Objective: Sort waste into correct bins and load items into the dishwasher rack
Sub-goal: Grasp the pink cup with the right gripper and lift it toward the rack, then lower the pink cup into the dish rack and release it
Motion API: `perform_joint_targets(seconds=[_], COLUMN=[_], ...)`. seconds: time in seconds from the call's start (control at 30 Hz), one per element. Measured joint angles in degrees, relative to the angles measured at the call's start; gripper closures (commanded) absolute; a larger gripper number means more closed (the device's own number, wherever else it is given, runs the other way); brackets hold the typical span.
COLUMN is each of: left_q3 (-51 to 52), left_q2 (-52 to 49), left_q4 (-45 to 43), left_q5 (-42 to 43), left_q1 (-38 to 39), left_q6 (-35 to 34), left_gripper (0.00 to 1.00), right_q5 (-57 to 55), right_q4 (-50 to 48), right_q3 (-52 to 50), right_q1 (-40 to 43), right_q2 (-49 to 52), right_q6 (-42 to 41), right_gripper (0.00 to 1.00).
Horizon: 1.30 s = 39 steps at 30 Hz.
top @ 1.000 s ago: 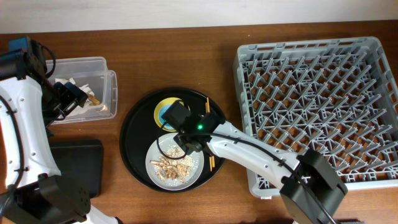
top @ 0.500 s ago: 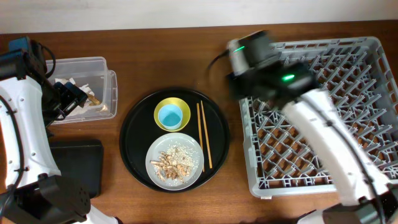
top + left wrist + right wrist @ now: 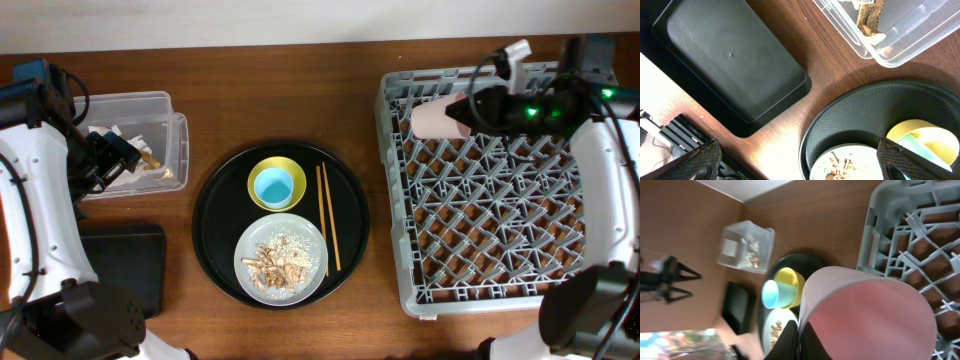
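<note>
Pink cup (image 3: 432, 119) is pinched at its rim by the right gripper (image 3: 470, 108), jaws shut tight on the wall, and it hangs tipped on its side over the far-left corner of the dishwasher rack (image 3: 388, 170) (I cannot tell whether it touches the pegs). My left gripper (image 3: 110, 158) is spread wide with nothing in it, hovering over the table beside the clear plastic box (image 3: 150, 100), where crumpled napkins (image 3: 120, 135) lie. On the round black tray (image 3: 215, 230) the light blue cup (image 3: 275, 186) sits inside the yellow bowl (image 3: 255, 172). Just beside it, the grey plate (image 3: 245, 262) carries food scraps (image 3: 278, 262), with 2 chopsticks (image 3: 329, 218) lying alongside. The shallow black tray (image 3: 125, 265) sits near the left arm.
</note>
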<state>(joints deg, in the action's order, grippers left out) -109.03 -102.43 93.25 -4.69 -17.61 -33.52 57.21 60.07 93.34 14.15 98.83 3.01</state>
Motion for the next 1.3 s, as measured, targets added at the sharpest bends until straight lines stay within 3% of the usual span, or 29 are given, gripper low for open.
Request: perform_joint_targets(seconds=[0.2, 0.6, 0.8, 0.97, 1.1, 1.3], left_q3=[0.00, 0.00, 0.00, 0.00, 0.00, 0.00], left_q2=[0.00, 0.00, 0.00, 0.00, 0.00, 0.00], left_q4=[0.00, 0.00, 0.00, 0.00, 0.00, 0.00], left_q5=[0.00, 0.00, 0.02, 0.00, 0.00, 0.00], left_q1=[0.00, 0.00, 0.00, 0.00, 0.00, 0.00], left_q6=[0.00, 0.00, 0.00, 0.00, 0.00, 0.00], left_gripper=[0.01, 0.01, 0.01, 0.01, 0.01, 0.01], right_q5=[10.84, 15.67, 17.81, 19.63, 19.71, 19.85], right_q4=[-1.84, -7.32, -15.32, -24.20, -24.81, -23.26], right_q3=[-0.26, -0.26, -0.35, -0.57, -0.57, -0.63], right_q1=[4.04, 4.15, 4.15, 4.15, 4.15, 3.87], right_q2=[3.06, 6.49, 12.85, 17.57, 20.04, 21.05], right_q6=[2.23, 2.75, -3.41, -13.81, -21.44, -26.05], right_gripper=[0.96, 0.96, 0.96, 0.96, 0.96, 0.96])
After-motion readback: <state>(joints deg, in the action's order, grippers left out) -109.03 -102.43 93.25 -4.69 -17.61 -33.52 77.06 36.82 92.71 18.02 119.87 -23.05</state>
